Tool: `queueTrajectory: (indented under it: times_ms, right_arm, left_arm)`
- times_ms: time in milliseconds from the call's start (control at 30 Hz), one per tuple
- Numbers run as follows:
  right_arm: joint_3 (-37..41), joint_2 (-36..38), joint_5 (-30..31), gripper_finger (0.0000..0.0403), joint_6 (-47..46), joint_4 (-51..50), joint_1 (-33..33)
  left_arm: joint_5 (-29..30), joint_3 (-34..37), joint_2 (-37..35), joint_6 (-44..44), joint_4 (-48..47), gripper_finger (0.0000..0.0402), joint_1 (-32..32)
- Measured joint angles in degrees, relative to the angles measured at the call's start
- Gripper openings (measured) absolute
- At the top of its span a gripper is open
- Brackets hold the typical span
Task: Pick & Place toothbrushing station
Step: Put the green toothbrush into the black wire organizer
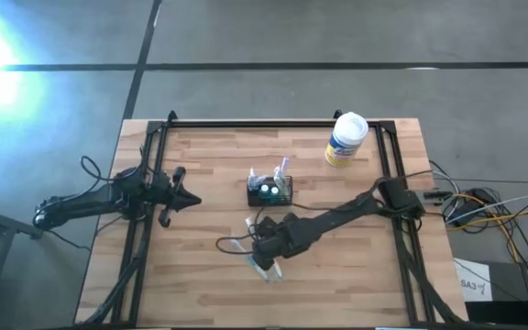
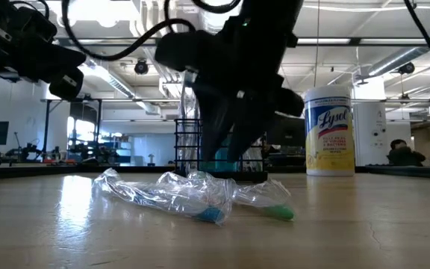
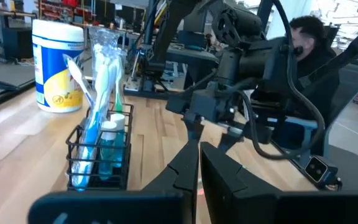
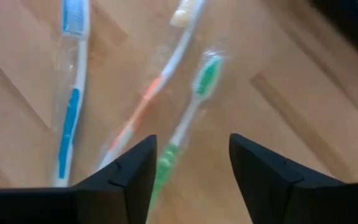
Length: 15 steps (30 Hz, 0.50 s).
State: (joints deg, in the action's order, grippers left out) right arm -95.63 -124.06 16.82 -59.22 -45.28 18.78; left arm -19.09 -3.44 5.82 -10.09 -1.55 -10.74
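Table (image 1: 200, 284): bare wood, with the caddy and brushes clustered near its centre.
Right arm: reaches in from 3 o'clock, its right gripper (image 4: 190, 163) low over three wrapped toothbrushes at about 6 o'clock from centre; fingers stand apart with nothing between them.
Left arm: waits near the 9 o'clock edge, left gripper (image 1: 180, 191) pressed together and empty.
Wipes tub (image 1: 346, 139): upright toward 1 o'clock, well apart from the work.
Toothbrushing station (image 1: 270, 190): black mesh caddy at table centre, just beyond the right gripper at its 12 o'clock; brushes and small bottles already stand in it.
Toothbrushes: blue one (image 4: 70, 106), orange one (image 4: 151, 99), green one (image 4: 188, 118), lying close together.
Doing it well: I judge the green handle sits nearest the open fingers; straddle only that one, lower squarely, and close on the handle so the neighbouring wrappers stay put.
Hard to tell: the crinkled clear wrap (image 2: 170, 193) blurs where one brush ends; the caddy's free compartment is hidden behind the arm in the low view.
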Motion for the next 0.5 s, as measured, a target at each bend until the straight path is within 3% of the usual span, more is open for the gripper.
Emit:
queueTrajectory:
  times_ms: [200, 500]
  right_arm:
    - [-2.5, -3.2, -1.0, 0.0223, 0.1, 0.9, -0.3]
    - [-2.2, -3.6, -1.4, 0.0214, -1.7, 1.1, -1.2]
  left_arm:
    - [-1.4, 0.0, 0.0, 0.0, -1.0, 0.0021, 0.0]
    - [-2.0, 0.0, 0.0, 0.2, -1.1, 0.0021, 0.0]
